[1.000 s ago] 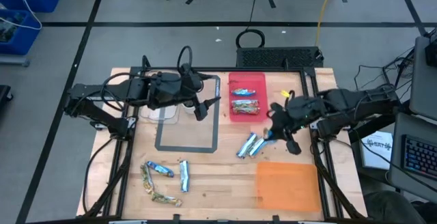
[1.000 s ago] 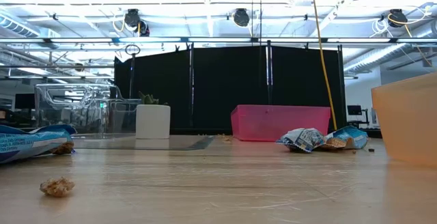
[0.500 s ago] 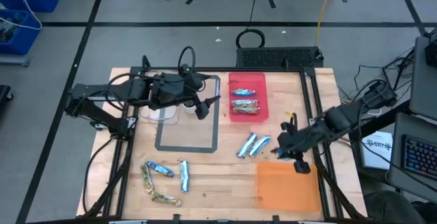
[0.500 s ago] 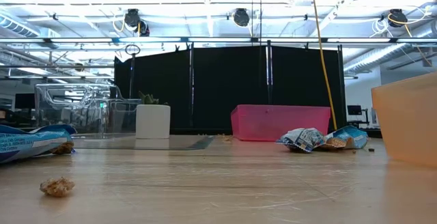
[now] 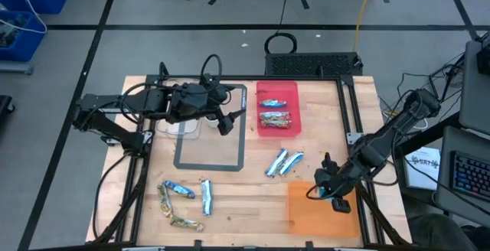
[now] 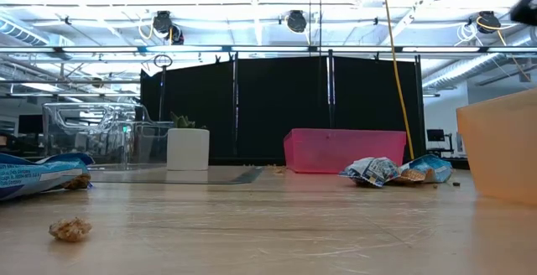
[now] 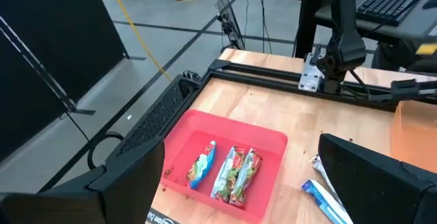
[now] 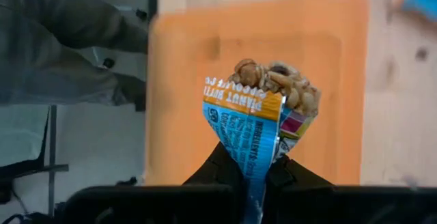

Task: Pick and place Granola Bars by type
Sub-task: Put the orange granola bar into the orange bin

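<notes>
Right wrist view is the useful one here: a blue-wrapped granola bar (image 8: 263, 125) is pinched between the right gripper (image 8: 254, 173) fingers, its wrapper torn open at the far end so the nutty bar itself is seen poking out, and the orange tray (image 8: 184, 101) is spread out right behind it. From the high view, the right gripper (image 5: 328, 192) is seen over the far part of that orange tray (image 5: 325, 219), on the right side of the table (image 5: 253, 205). The left gripper (image 5: 224, 116) is held with its fingers spread wide and nothing between them, hovering above the grey-framed mat (image 5: 208, 140) — just left of the red bin (image 5: 277, 92), where three bars (image 7: 225, 173) are already laid side by side. Two blue bars (image 5: 282, 161) are left lying between the red bin and the orange tray, and a small cluster of bars (image 5: 184, 201) — blue and gold mixed — is scattered at the near-left of the table.
</notes>
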`<state>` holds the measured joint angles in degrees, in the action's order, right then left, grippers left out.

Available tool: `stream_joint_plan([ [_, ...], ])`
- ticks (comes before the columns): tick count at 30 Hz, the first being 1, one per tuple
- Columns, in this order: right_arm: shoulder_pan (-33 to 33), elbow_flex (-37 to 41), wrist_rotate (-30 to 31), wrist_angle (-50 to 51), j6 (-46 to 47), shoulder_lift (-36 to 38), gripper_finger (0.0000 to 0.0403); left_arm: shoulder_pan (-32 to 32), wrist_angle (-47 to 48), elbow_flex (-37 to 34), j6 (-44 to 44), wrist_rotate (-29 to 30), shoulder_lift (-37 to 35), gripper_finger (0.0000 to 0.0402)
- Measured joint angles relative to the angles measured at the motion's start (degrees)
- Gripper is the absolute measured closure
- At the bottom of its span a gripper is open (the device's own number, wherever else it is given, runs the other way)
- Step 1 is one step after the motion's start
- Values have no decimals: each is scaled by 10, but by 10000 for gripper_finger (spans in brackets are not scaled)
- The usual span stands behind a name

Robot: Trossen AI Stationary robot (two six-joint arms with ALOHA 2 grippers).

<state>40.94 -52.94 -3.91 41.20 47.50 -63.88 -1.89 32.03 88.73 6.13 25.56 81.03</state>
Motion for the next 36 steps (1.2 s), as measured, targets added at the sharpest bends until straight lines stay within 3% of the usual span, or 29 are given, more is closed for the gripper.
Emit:
stream_joint_plan([
  [10,4,75,-38,0,68,-17,402,0,0,0,1,0,0,11],
  [21,4,79,-53,-42,28,-112,402,0,0,0,27,-1,0,11],
  [24,4,79,-54,-47,22,-131,402,-3,37,1,46,-7,0,11],
  [31,4,79,-54,-48,20,-153,371,-27,210,1,218,-73,0,11],
  [36,4,79,-54,-46,25,-153,334,-62,307,1,353,-54,0,11],
])
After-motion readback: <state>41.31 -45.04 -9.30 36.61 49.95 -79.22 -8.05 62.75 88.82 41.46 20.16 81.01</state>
